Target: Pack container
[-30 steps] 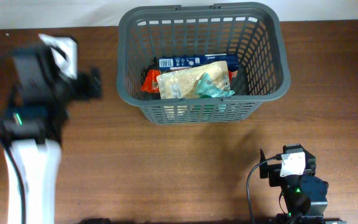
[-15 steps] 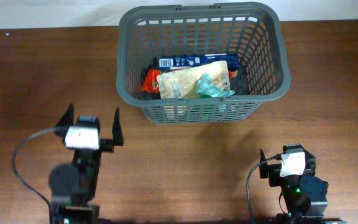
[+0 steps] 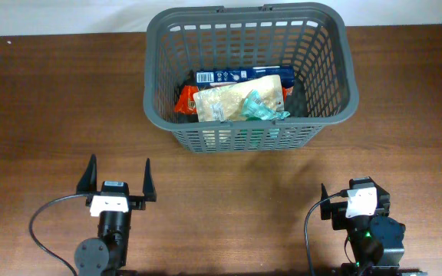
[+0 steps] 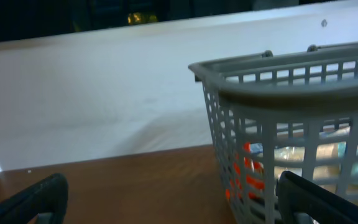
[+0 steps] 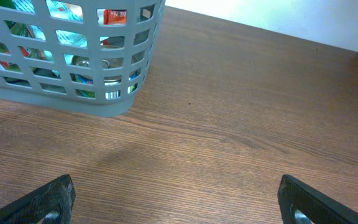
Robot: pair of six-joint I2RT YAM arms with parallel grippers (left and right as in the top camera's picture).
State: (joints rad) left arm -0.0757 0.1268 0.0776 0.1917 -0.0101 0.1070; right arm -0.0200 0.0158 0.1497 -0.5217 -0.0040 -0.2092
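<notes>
Overhead view shows the big grey container [image 3: 236, 138] at the far middle of the brown table [image 3: 52, 92], with a blue pack [image 3: 240, 76], a red pack [image 3: 183, 100], a pale yellow bag [image 3: 225, 101] and a green wrapper [image 3: 263, 107] inside it. The left gripper [image 3: 120, 167] sits near the front edge, well apart from the container, its fingers spread wide and holding nothing. The right gripper [image 5: 179, 202] is at the front too, and its wrist view shows wide, empty fingers. No food shows outside the container, so I think the packing is about done. The next move may be just to rest, or to find one more thing to put in
</notes>
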